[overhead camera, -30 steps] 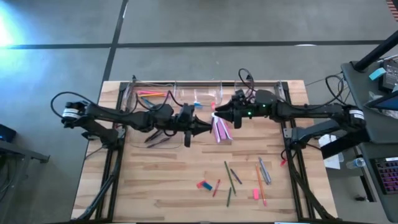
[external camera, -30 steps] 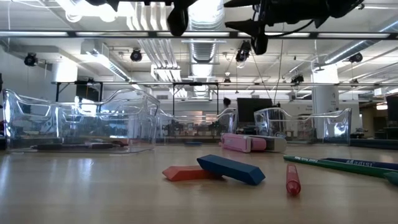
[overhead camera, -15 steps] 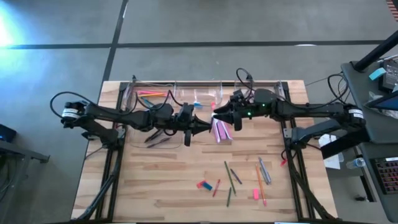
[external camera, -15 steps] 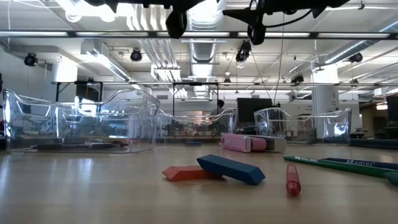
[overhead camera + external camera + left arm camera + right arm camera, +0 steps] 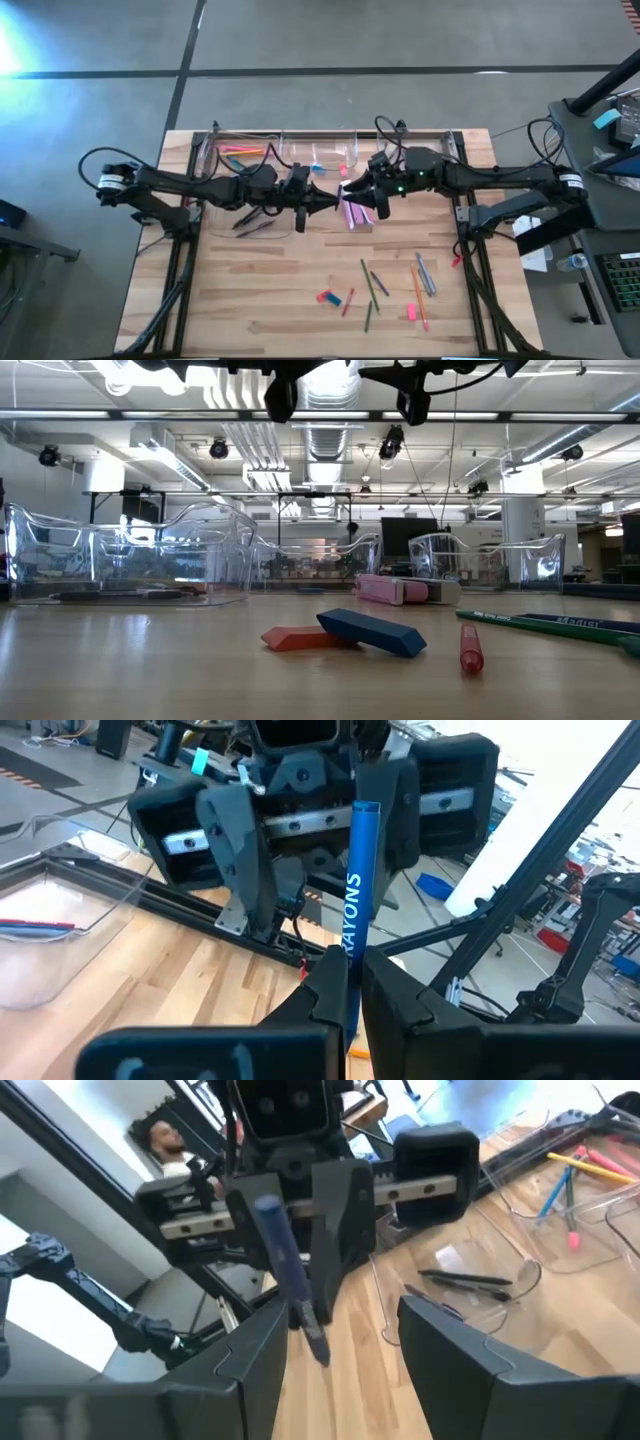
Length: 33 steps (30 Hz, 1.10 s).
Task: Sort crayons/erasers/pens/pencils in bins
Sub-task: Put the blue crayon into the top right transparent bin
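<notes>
My left gripper hangs over the table's middle, shut on a blue crayon that stands crosswise to its fingers. The right gripper faces it at the same height, open. The crayon stands just in front of the right gripper's fingertips. Clear bins line the far edge; another bin, under my left arm, has dark pens in it. A pink and a blue eraser lie near the front edge, with loose pencils and pens beside them. My left gripper pinches the blue crayon's near end between its two fingers. The fingers lie level and across the crayon. It sticks out sideways from the fingertips, lifted clear of the table. My right gripper: whether a finger touches the crayon's free end, I cannot tell.
Pink erasers lie just below the two grippers. A pink eraser and an orange pencil lie at the front right. Bare wood shows at the front left. A person shows in the room beyond the table.
My right gripper has risen a little and turned slightly, still facing the left gripper, and stays open. The left gripper and the crayon have kept still.
</notes>
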Motion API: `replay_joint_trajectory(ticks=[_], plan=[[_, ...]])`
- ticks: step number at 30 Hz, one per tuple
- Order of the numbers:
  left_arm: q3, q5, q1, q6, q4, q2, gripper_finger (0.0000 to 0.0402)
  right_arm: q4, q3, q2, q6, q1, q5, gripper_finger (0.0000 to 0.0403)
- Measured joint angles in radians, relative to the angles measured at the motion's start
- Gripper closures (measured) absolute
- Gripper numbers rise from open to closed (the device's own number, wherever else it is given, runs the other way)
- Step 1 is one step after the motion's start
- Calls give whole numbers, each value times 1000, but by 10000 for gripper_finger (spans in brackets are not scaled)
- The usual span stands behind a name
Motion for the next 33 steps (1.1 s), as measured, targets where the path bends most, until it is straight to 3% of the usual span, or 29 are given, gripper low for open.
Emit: replay_joint_trajectory(ticks=[10,19,23,30,33], plan=[[1,-11,2,-23,0,-3,401,114,0,9,36,0,-9,222],[0,-13,2,-25,-1,-3,401,210,0,97,97,0,7,229],[0,-14,2,-26,-3,-3,401,219,0,105,95,0,3,269],[0,-20,2,-34,-3,-3,401,217,0,91,57,1,4,378],[0,-19,2,-32,2,-3,385,217,0,90,54,0,6,382]])
